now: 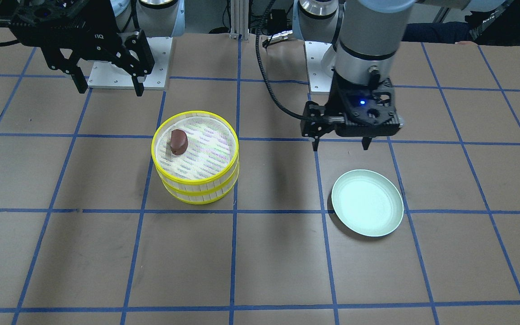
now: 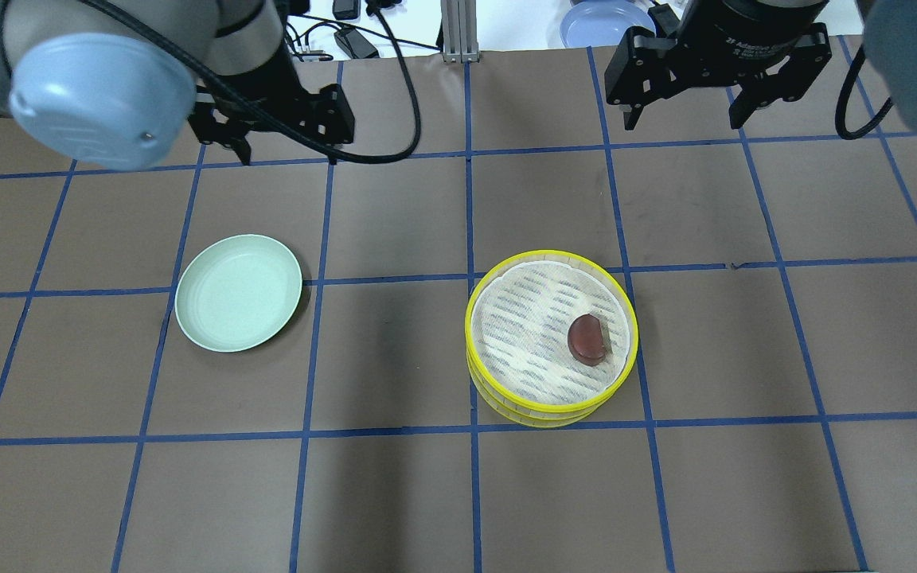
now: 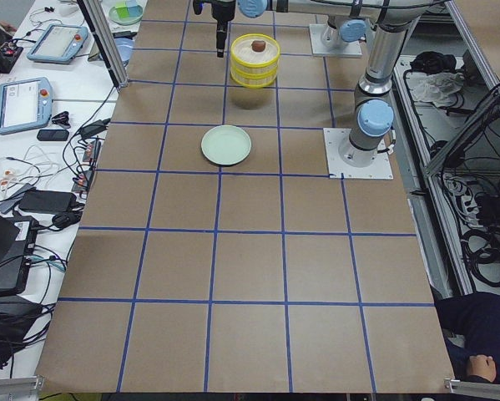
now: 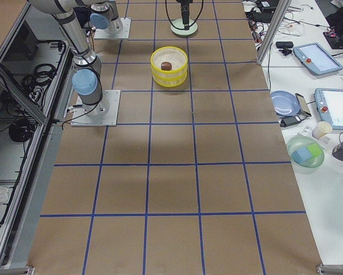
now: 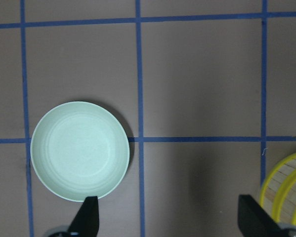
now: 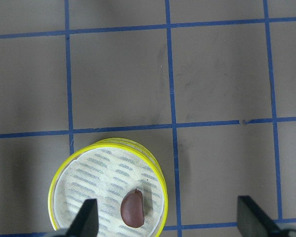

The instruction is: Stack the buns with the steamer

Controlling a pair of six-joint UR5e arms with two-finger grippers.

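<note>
A dark reddish-brown bun (image 1: 178,141) (image 2: 588,340) (image 6: 132,208) lies in the top tier of a yellow-rimmed steamer stack (image 1: 195,158) (image 2: 551,337) (image 6: 107,190). The cream-white bun is hidden or out of view. The pale green plate (image 1: 367,202) (image 2: 238,292) (image 5: 80,150) is empty. My left gripper (image 1: 341,145) (image 2: 289,155) (image 5: 170,217) is open and empty, raised on the robot side of the plate. My right gripper (image 1: 109,88) (image 2: 685,119) (image 6: 170,217) is open and empty, raised well back from the steamer.
The brown table (image 2: 458,493) carries a blue tape grid. A blue plate (image 2: 594,20) lies beyond the far edge. Tablets, cables and a bowl sit on side benches (image 4: 326,86). White arm base plates (image 1: 129,72) stand at the robot side.
</note>
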